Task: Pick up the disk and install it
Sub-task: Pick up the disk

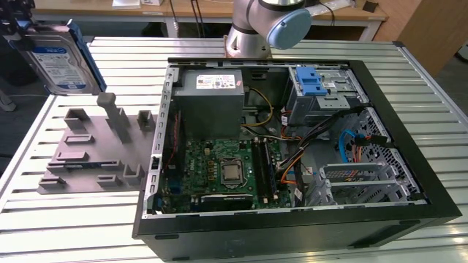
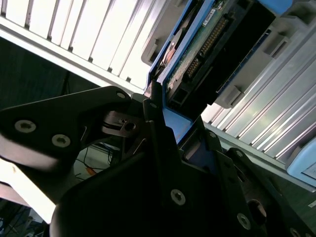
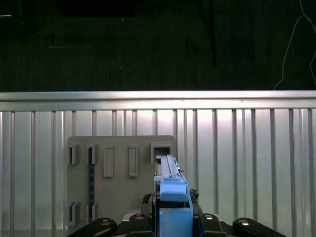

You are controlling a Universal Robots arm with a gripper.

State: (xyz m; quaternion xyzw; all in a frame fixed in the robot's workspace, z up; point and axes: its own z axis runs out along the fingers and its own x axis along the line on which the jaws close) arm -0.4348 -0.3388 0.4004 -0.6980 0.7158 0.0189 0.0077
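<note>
Clamping the disk [image 1: 60, 59] by its blue carrier, the gripper [image 3: 173, 219] holds it upright, apart from the grey fixture plate [image 1: 87, 150], on the exterior view's left of the open computer case [image 1: 292, 235].

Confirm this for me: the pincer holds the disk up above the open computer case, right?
Not quite. The pincer does hold the disk up, but above the grey fixture plate, at the exterior view's left of the open computer case. The first wrist view shows the plate beneath it.
</note>
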